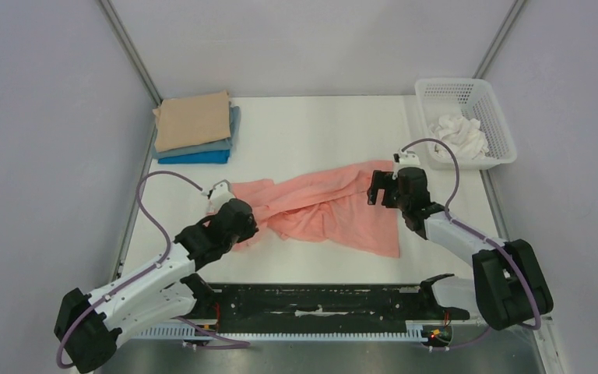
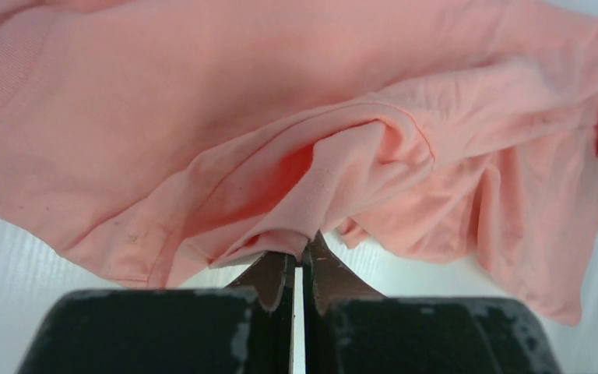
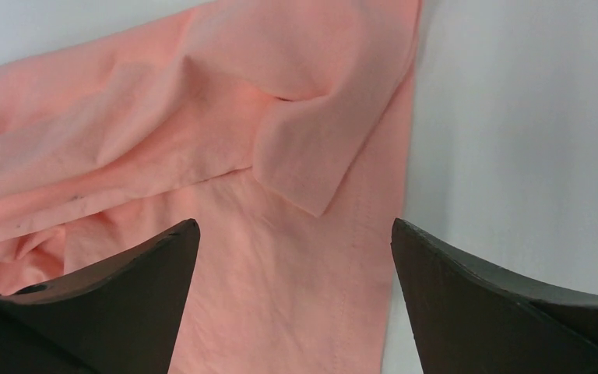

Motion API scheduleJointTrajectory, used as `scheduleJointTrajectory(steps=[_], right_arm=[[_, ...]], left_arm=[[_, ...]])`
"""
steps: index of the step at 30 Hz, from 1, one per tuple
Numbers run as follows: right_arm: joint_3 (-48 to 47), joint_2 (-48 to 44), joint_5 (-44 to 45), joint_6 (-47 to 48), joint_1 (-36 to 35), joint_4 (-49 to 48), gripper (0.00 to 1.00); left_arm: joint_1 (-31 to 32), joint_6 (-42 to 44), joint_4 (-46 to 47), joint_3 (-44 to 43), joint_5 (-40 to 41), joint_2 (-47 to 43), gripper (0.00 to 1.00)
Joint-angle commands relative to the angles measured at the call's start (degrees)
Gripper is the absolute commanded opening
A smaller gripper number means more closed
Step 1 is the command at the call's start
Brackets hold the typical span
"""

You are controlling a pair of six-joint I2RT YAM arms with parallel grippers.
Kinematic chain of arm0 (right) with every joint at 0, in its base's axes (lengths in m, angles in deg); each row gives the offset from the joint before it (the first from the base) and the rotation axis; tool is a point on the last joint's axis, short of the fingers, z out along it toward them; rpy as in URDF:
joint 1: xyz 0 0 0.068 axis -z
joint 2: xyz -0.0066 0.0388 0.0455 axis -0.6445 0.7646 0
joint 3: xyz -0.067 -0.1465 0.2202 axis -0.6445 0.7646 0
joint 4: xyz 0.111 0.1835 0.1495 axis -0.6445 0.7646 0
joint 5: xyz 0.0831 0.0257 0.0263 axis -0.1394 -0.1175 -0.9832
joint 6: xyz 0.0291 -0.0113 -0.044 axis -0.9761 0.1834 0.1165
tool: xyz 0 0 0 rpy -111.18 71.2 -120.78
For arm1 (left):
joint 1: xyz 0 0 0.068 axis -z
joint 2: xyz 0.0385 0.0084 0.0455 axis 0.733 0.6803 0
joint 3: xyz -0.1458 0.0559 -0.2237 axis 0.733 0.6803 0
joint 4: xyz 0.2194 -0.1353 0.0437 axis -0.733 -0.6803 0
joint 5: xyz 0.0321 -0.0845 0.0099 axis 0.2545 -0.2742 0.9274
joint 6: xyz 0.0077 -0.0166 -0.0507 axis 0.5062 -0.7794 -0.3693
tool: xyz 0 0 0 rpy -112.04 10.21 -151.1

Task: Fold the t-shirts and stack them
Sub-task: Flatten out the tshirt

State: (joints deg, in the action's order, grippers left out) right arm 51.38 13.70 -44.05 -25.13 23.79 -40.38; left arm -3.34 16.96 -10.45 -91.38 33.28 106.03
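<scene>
The left end effector [image 2: 302, 255] is clamped on a bunched fold at the left end of the pink shirt [image 1: 319, 206], which lies crumpled mid-frame on the surface [image 1: 319, 125]. The right end effector [image 3: 296, 226] stands wide apart over the shirt's right edge, gripping nothing. The fabric is judged light, limp and prone to bunching, so a seamed edge or corner should be taken. Its long axis runs left to right, rising slightly rightward. The neck end cannot be told. At upper left, folded shirts [image 1: 196, 128] are stacked.
</scene>
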Motion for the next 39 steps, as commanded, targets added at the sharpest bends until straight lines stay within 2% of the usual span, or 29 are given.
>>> scheduleJointTrajectory(steps=[1,6,13,22,25,27,30,35,39], right_arm=[[-4.72,4.74,-4.9,-1.57,-0.01,-5.93,0.94],[-8.35,11.27,-0.58,-1.61,-0.01,-7.17,0.86],[-14.31,19.91,2.18,-1.62,-0.01,-7.23,0.59],[-18.34,25.1,3.85,-3.32,-0.01,-4.46,0.38],[-19.15,25.76,3.65,-3.3,0.0,-2.9,0.29],[-19.38,25.86,3.11,-2.91,-0.01,-2.18,0.19],[-18.59,24.62,2.58,-2.18,0.01,-2.24,0.01],[-16.66,16.19,1.75,-0.15,-0.01,-2.65,0.0],[-14.42,3.37,1.67,1.13,-0.01,-1.21,0.0]], left_arm=[[-4.03,4.18,-0.3,-3.19,3.2,0.39,0.02],[-5.88,5.54,1.37,-3.11,1.22,1.53,0.02],[-7.04,6.31,1.83,-3.04,0.76,2.53,0.02],[-8.66,7.12,1.68,-3.22,1.09,2.96,0.02],[-8.98,7.17,1.23,-3.14,1.67,2.39,0.02],[-9.16,7.22,0.97,-3.01,2.06,1.99,0.02],[-9.42,7.26,0.7,-3.06,2.25,1.49,0.02],[-9.59,7.78,-1.06,-6.16,3.13,0.15,0.02],[-9.63,9.79,-1.74,-11.96,4.2,-3.7,0.02]])
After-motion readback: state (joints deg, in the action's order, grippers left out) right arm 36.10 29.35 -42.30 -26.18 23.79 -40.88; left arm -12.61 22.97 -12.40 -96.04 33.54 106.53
